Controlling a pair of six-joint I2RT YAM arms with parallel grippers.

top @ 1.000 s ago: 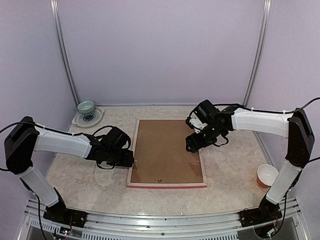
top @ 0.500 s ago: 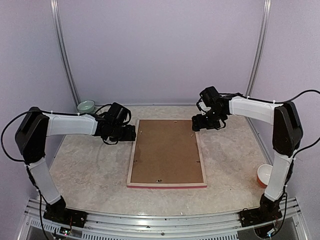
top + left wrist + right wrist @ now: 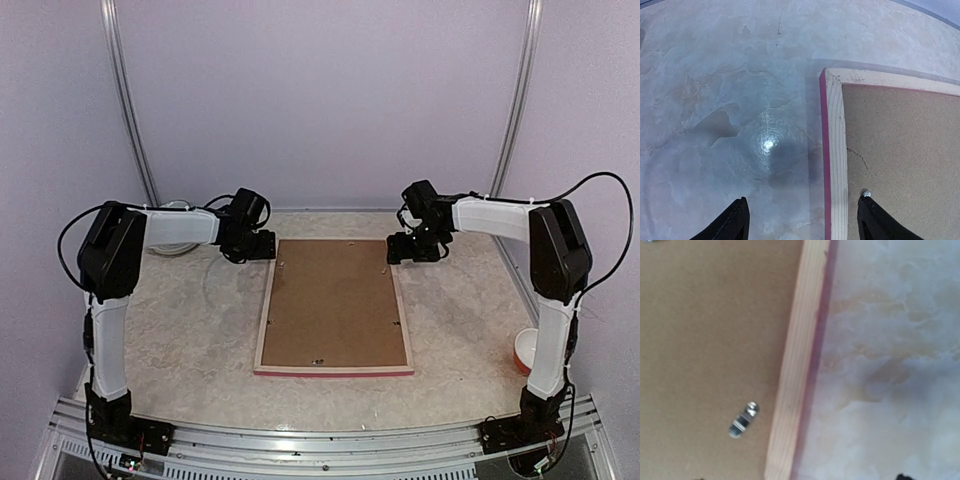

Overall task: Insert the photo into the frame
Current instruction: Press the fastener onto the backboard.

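The frame (image 3: 263, 335) lies face down at the middle of the table (image 3: 170, 320), pale wood rails up, with a thin pink edge showing along its near side. A brown backing board (image 3: 333, 300) fills its opening.

In the top view, the left gripper (image 3: 263, 246) sits at the frame's 11 o'clock corner, so the frame stretches away from it toward 5 o'clock. The right gripper (image 3: 398, 252) sits at the 1 o'clock corner, and the frame runs from it toward 7 o'clock. Both arms reach far out over the table to get there.

The left wrist camera shows the left gripper's two fingers (image 3: 735, 222) spread wide and holding nothing. One is over bare table and the other over the backing board, beside a small metal stud (image 3: 866, 193). The frame's left rail (image 3: 836, 150) runs between them to its corner at 12 o'clock in that view. Whether either fingertip touches down cannot be told.

In the right wrist camera, only dark slivers of the fingertips (image 3: 900, 476) show at the bottom edge, set far apart, with nothing gripped. The frame's right rail (image 3: 795, 365) runs between them, and a small metal clip (image 3: 742, 421) lies on the board just inside it.

An orange-and-white cup (image 3: 533, 350) stands near the table's right edge, well apart from the frame.
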